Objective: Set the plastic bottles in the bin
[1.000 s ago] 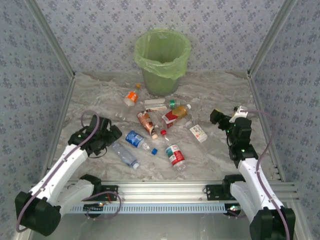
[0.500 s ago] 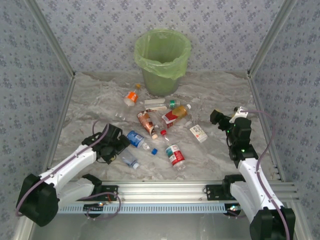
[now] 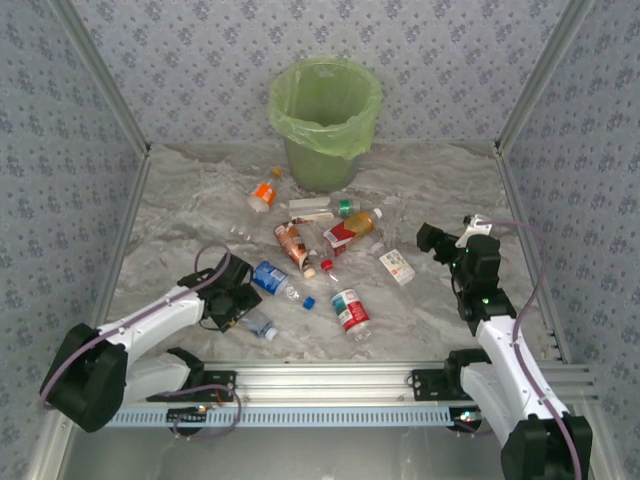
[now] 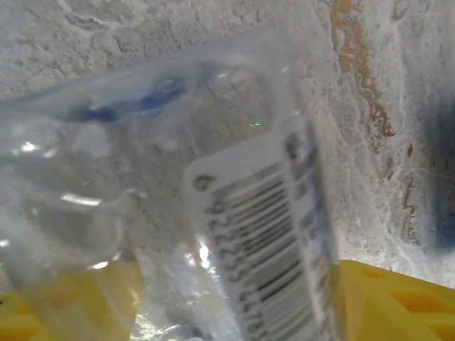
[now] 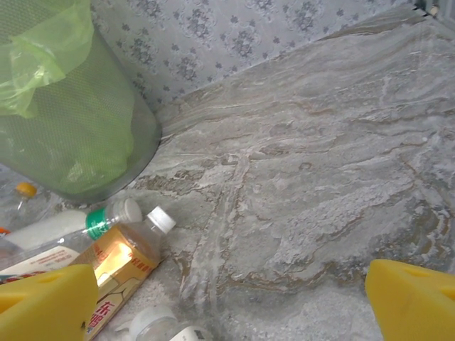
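- In the left wrist view the clear bottle point(image 4: 213, 213) is blurred and runs off the left and bottom edges. Some of its barcode digits can be read.
- The yellow fingers point(image 4: 398, 302) are cut by the bottom edge, and whether they press the bottle cannot be told.
- From above, the left gripper point(image 3: 238, 306) hides most of that bottle.
- In the right wrist view the bin point(image 5: 64, 135) is cut off at the top and left.
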You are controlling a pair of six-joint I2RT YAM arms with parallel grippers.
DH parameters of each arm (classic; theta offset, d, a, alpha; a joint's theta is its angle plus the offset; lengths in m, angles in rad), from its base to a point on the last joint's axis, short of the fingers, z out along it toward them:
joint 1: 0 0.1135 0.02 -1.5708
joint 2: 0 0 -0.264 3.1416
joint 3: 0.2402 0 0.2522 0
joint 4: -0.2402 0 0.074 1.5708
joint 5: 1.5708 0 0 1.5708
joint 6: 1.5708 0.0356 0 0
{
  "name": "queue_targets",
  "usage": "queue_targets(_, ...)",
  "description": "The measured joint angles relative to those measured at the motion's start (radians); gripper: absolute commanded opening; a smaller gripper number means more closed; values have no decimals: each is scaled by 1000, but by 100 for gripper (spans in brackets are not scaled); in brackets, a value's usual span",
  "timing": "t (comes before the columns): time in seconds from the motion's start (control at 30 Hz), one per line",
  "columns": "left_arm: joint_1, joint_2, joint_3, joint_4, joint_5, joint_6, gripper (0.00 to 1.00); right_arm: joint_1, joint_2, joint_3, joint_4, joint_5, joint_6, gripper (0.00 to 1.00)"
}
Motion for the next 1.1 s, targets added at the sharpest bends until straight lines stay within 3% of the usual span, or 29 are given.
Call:
queue_targets(0.43, 0, 21, 14, -32, -13, 66, 52, 108, 70, 54, -29, -32, -79, 99)
queue_targets(1.1, 0, -255, -57, 45, -99, 150, 39, 139, 187, 75, 66, 23, -92, 99)
